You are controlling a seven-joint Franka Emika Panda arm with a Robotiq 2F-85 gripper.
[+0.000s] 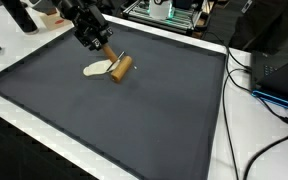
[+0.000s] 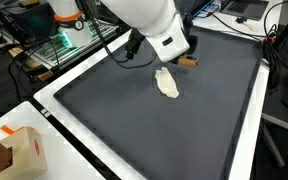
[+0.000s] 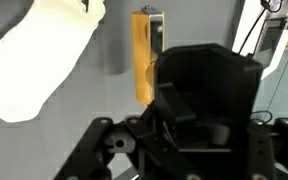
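While the gripper [image 1: 103,50] hangs low over the dark grey mat [image 1: 134,120], its jaws are partly open, gripping a wooden handle. From the left in the wrist view, we see a flat cream-white dough piece [image 3: 39,55]. Just beside it, a long tan wooden roller is held above the mat, with a small metal piece [image 3: 156,30] at one end.

Place: you're working in a robotics lab or workshop.
Bench: your white table [image 1: 220,140] is covered by a dark mat [image 1: 124,115].
Wiring: loose cables [image 1: 246,75] trail off the edge beside you.
Hardware: an open electronics rack [image 2: 66,40] and a black computer case [image 1: 282,68] stand close by.
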